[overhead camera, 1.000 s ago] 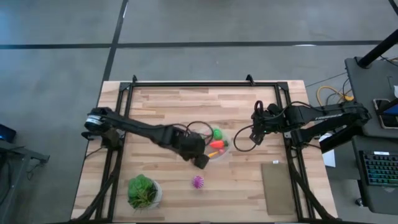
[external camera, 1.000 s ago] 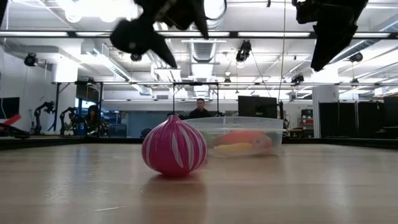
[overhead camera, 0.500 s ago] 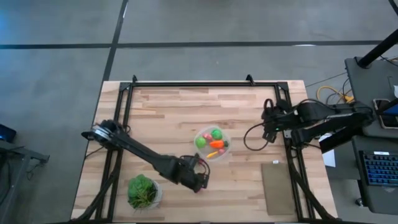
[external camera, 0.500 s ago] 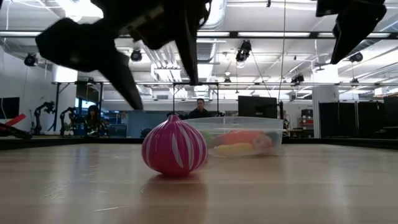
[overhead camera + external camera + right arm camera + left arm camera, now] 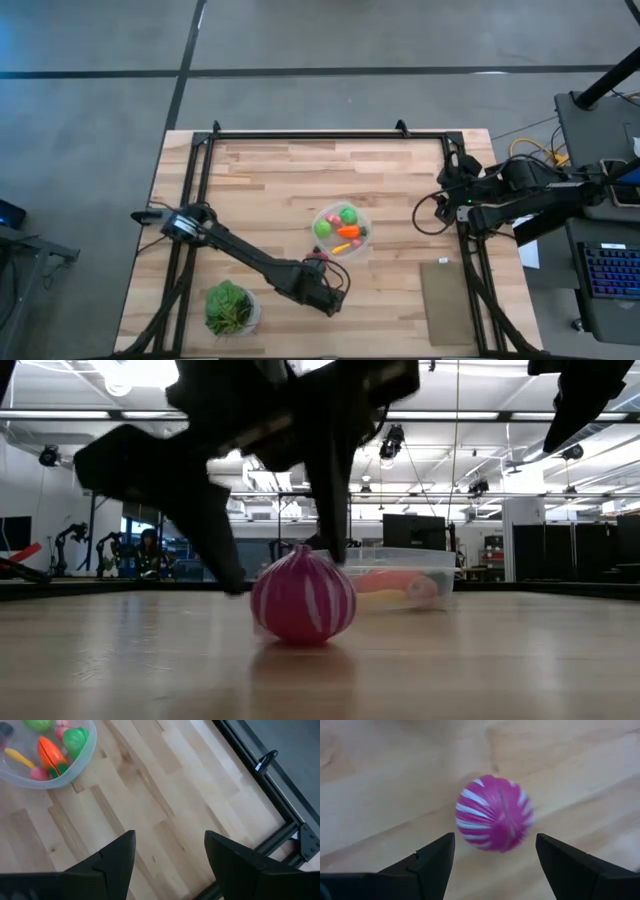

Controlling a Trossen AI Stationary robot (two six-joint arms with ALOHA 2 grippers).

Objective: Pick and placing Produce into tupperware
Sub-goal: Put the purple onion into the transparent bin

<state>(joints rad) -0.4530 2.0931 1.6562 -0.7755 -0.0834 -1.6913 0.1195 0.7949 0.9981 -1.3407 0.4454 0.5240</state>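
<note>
Table (image 5: 260, 170) carries everything. Left gripper (image 5: 285, 575) is down at its near edge, about midway along, fingers (image 5: 427, 862) spread wide, holding nothing. Purple ball (image 5: 493, 813) sits on the wood between the two fingertips, no clear contact. Risk: it's round, so an off-centre close could squirt it out and roll it off the near edge. Tupperware (image 5: 342, 232) at table centre holds the other produce (image 5: 346, 232). Right gripper (image 5: 170, 855) waits by the right edge, open, empty.

Bright, even overhead lighting; glaring ceiling lamps (image 5: 140, 372) in low view, silhouetting arms. Slightly motion-blurred purple ball (image 5: 494, 813); soft shadows on bench (image 5: 300, 180).
</note>
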